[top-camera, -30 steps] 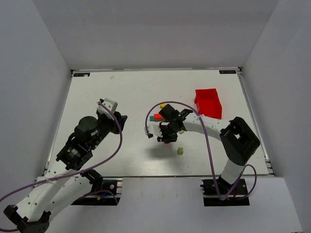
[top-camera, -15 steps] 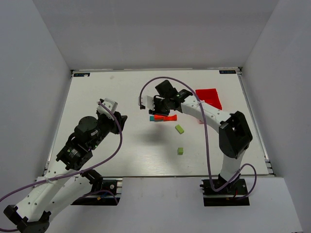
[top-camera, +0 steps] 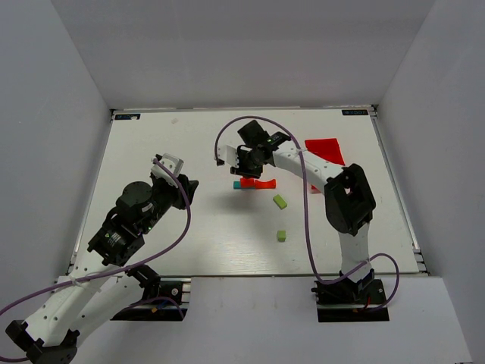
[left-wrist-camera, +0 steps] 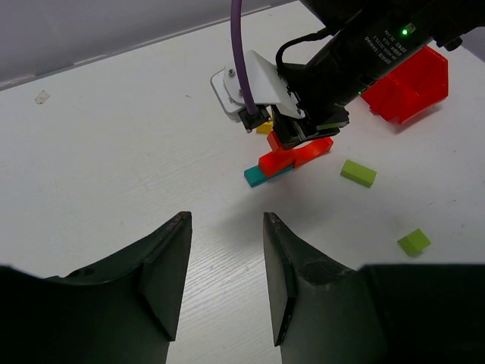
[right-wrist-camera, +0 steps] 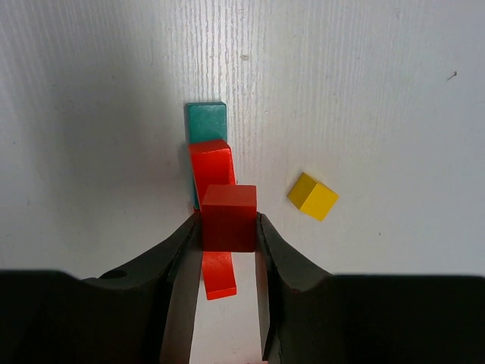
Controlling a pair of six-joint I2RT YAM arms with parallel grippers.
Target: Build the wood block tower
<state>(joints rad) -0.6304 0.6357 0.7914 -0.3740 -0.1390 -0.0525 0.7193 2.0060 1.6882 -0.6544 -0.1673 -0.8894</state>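
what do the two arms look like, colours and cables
The left arm and right arm share white links, black joint housings and wedge-shaped black fingers. A purple cable loops along each. The right wrist carries a white plate and a green light.

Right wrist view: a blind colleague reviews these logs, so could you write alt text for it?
The right gripper clamps a red cube directly over a red bar that lies along a teal bar, seen from above. A yellow cube sits apart beside them on the white table.
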